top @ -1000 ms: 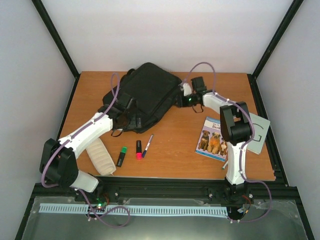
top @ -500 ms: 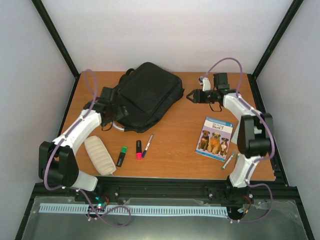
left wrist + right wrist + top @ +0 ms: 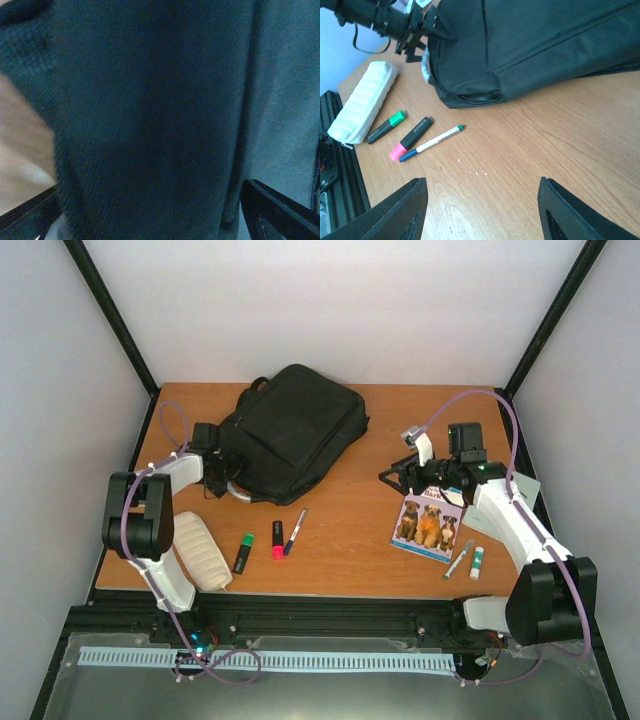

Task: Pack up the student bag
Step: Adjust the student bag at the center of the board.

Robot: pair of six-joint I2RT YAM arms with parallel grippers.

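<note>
The black student bag (image 3: pixel 295 428) lies flat at the back middle of the table. My left gripper (image 3: pixel 220 476) is at its lower left corner. In the left wrist view dark bag fabric (image 3: pixel 150 115) fills the frame, and my fingertips (image 3: pixel 277 210) stand wide apart around it, so the gripper is open. My right gripper (image 3: pixel 393 480) is open and empty, held above bare wood between the bag and the dog book (image 3: pixel 430 518). In the right wrist view my fingertips (image 3: pixel 400 212) are spread, with the bag (image 3: pixel 535 45) ahead.
A whitish ribbed pouch (image 3: pixel 200 550), a green highlighter (image 3: pixel 243 552), a pink highlighter (image 3: pixel 278 539) and a pen (image 3: pixel 296 531) lie near the front left. A marker (image 3: pixel 459 559) and a green-capped stick (image 3: pixel 476 562) lie by the book. A grey sheet (image 3: pixel 526 490) is at the right edge.
My right gripper has drawn back from the bag's right side toward the front, to beside the book. My left arm has folded back to the left, its gripper still at the bag's corner.
</note>
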